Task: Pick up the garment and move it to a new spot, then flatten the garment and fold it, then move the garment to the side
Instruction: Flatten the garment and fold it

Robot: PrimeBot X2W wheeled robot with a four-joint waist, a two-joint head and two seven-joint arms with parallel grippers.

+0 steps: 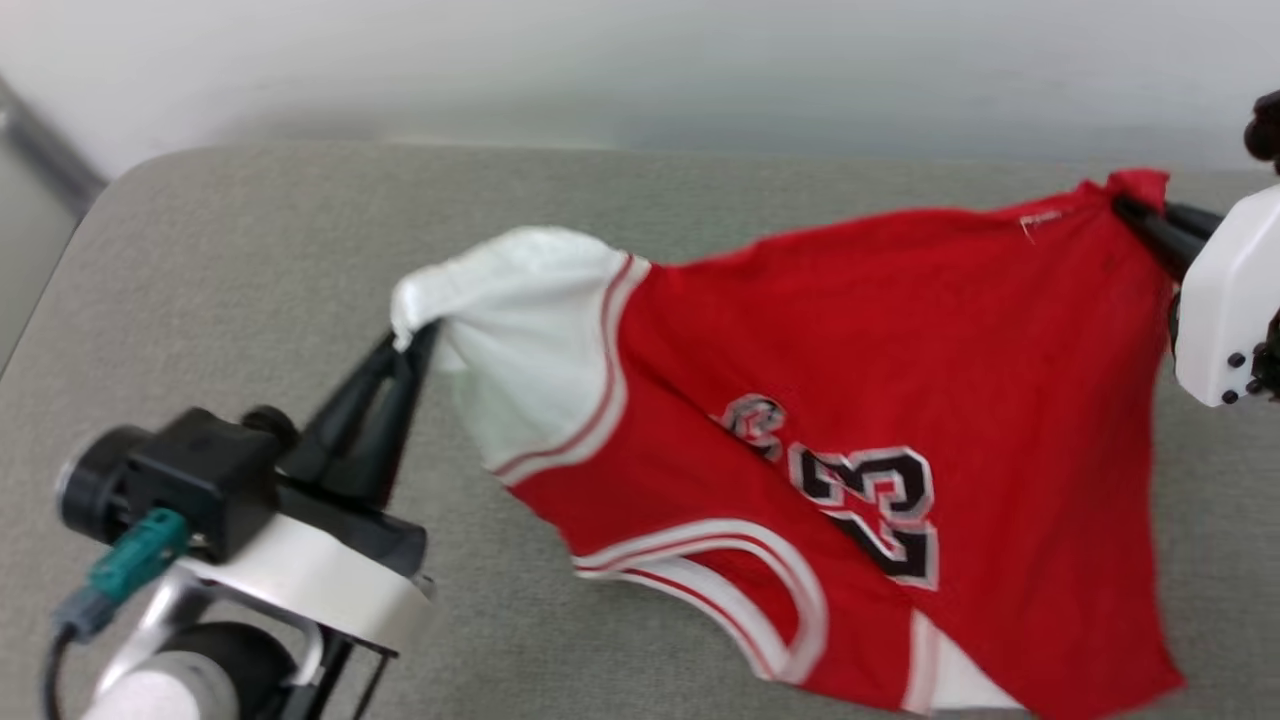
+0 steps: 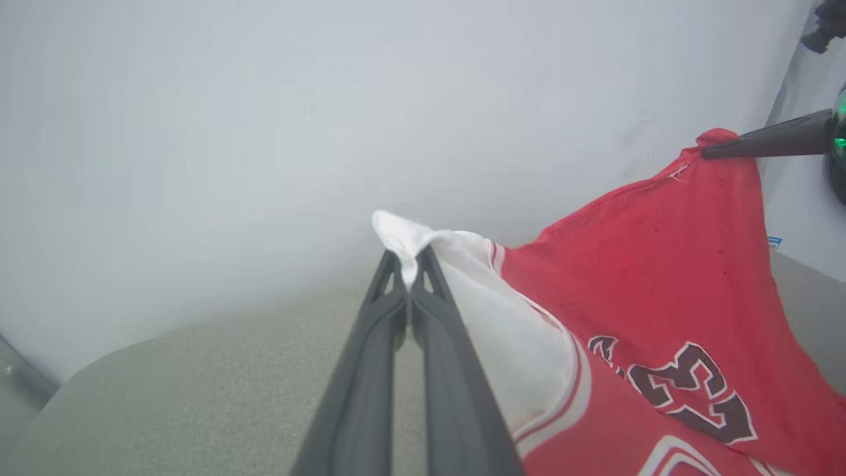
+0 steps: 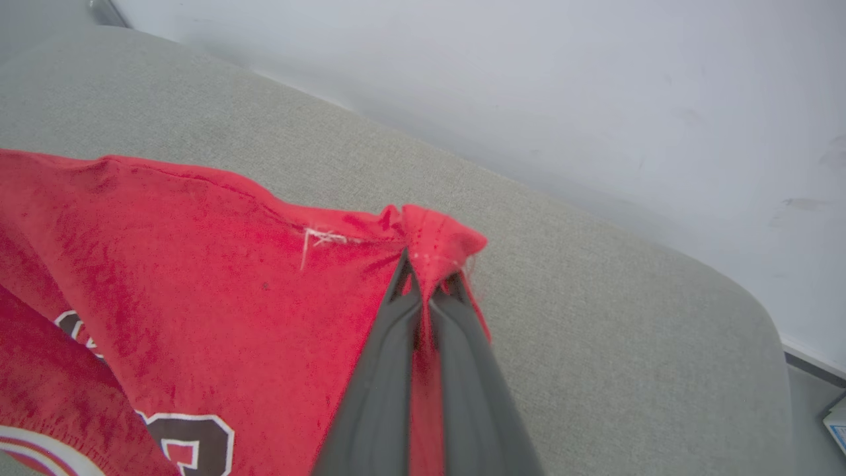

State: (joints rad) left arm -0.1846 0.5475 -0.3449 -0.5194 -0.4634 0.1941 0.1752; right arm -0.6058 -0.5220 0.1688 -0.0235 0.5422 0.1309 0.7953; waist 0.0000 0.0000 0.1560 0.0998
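Observation:
The garment [image 1: 880, 360] is a red jersey with white sleeves, striped trim and a black number, and it hangs stretched between both grippers above the grey cushioned surface [image 1: 230, 240]. My left gripper [image 1: 415, 338] is shut on the tip of a white sleeve [image 2: 406, 241]. At the right, my right gripper [image 1: 1128, 208] is shut on a bunched red corner of the hem [image 3: 433, 244]. In the left wrist view the garment [image 2: 661, 264] rises to the right gripper [image 2: 710, 152] at the upper right. The lower part sags toward the surface.
The grey cushioned surface [image 3: 595, 317] has a rounded far edge against a pale wall [image 1: 640, 60]. A darker floor strip [image 1: 40, 150] shows past the surface's left corner. A small box [image 3: 836, 420] lies off the surface's right end.

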